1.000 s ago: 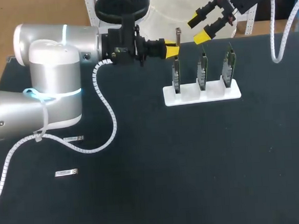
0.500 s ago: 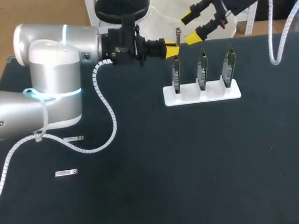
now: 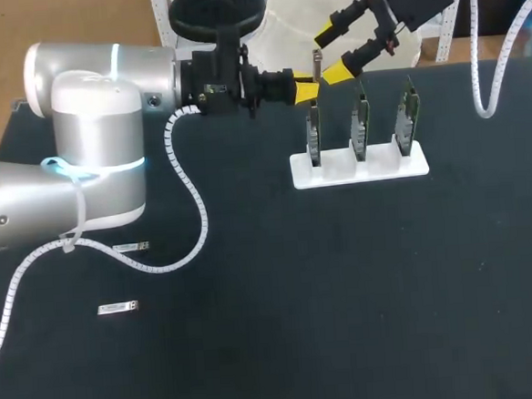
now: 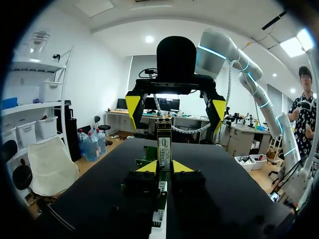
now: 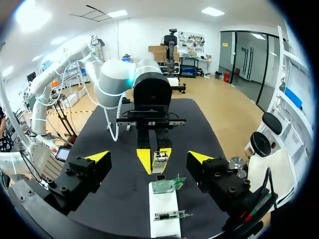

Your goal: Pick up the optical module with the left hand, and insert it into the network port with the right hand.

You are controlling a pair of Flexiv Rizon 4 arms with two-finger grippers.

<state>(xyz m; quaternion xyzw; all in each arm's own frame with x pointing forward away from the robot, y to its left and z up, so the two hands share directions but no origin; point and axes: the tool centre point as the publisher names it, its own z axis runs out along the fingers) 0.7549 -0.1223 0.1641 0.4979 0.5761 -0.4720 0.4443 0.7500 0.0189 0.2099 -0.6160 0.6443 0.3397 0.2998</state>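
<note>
Optical module (image 4: 163, 144) label (white) seems unreadable.

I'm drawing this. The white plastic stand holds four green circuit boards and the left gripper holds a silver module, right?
Not four: the white plastic stand holds three green circuit boards, as the head view shows. The left gripper holds the silver module.

Head overhead; opposed wrists share optical module (image 4: 163, 144).

Black table (image 3: 346, 294); white stand (image 3: 359, 168); 3 green boards (image 3: 360, 120); yellow-tipped fingers (image 3: 335, 72); silver optical module (image 4: 163, 144).
</note>
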